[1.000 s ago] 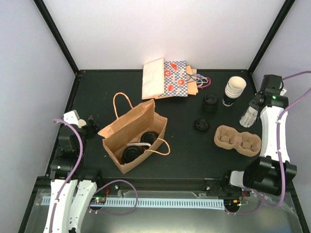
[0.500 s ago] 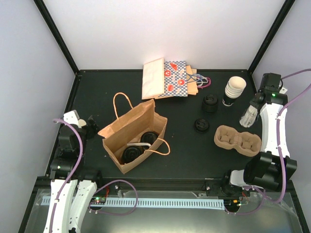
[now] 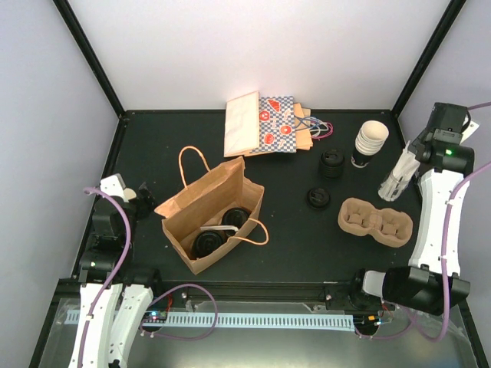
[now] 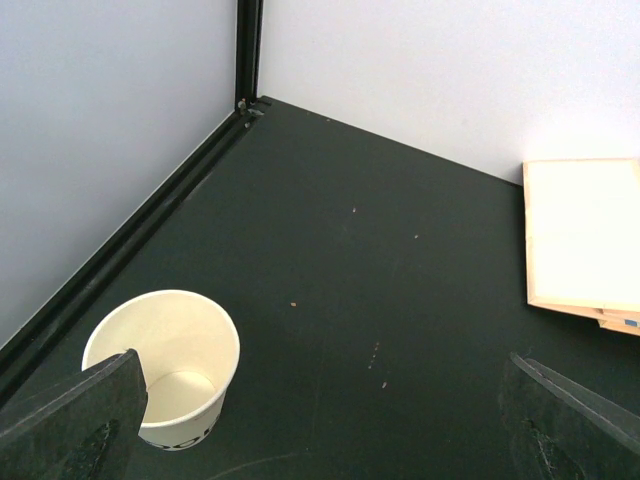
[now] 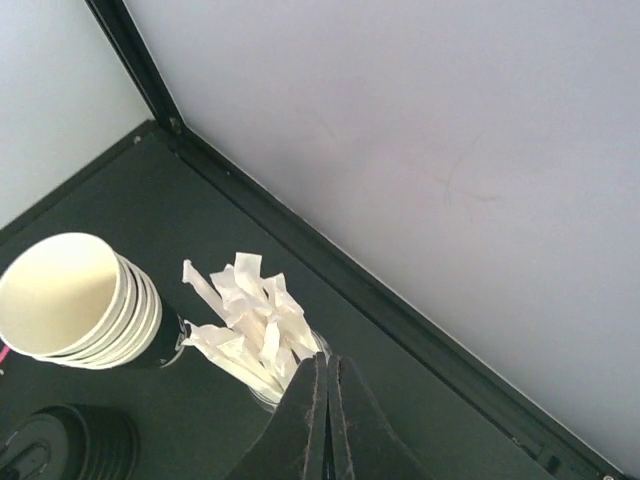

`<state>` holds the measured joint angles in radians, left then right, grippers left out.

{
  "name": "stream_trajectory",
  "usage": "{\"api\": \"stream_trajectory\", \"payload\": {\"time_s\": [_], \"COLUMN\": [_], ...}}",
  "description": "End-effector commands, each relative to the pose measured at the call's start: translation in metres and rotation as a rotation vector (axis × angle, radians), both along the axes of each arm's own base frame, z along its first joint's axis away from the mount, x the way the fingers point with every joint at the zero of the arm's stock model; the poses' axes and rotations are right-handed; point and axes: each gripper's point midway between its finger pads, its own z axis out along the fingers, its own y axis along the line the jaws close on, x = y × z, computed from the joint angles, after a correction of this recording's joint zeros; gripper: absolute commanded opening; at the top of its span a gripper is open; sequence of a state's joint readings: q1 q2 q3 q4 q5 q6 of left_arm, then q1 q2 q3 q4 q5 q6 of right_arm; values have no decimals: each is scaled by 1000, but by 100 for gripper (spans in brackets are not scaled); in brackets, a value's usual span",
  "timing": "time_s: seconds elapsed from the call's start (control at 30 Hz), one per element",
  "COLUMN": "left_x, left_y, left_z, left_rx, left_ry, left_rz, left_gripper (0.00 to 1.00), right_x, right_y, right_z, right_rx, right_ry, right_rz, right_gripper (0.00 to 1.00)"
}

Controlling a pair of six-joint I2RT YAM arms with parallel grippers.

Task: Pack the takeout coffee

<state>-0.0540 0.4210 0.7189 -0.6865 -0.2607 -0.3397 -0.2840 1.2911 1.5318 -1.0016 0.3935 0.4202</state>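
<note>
Hovering my right gripper [image 5: 326,372], jaws pressed together on nothing, above the wrapped sticks [image 5: 245,322], I'd part the jaws and descend straight onto one wrapper; my left gripper [image 4: 322,380] hangs spread.

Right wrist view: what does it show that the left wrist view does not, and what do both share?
Only right wrist: a cup stack, wrapped sticks, black lids and the shut right end effector. Only left wrist: one empty cup, a flat bag and the open left end effector. Both: the dark table and pale walls.
</note>
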Motion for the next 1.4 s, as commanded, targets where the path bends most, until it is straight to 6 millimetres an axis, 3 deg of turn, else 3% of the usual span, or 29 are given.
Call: {"api": "stream_trajectory", "payload": {"time_s": [0.0,0.4,0.5,0.77,0.8,0.83,0.87,1.13,1.37], "left_x": [3,2,2,3,2,2,2,2,2], "left_y": [-2,-2,-2,-2,-2,-2,-2,-2,-2], "left_z": [5,4,4,4,4,4,4,4,4], "left_rx": [8,11,11,11,11,11,11,12,14], "left_ry": [-20,-20,-18,-18,-19,-20,-20,-22,-21], "left_rz": [-12,-14,-13,-15,-15,-15,-15,-18,-17], "left_gripper": [99,99,99,99,99,99,99,99,99], "right_x": [-8,2,3,4,5,6,6,18,25], "right_y": [0,3,4,7,8,8,8,7,2], "right_z": [13,-18,-18,-19,-21,-24,-30,-73,-81], "right_rx": [-16,36,37,49,54,56,61,106,104], "right_ry": [-14,39,31,23,27,34,41,108,119], "right_rz": [2,17,23,40,49,52,52,43,27], "right_gripper": [1,9,2,1,7,28,36,38,31]}}
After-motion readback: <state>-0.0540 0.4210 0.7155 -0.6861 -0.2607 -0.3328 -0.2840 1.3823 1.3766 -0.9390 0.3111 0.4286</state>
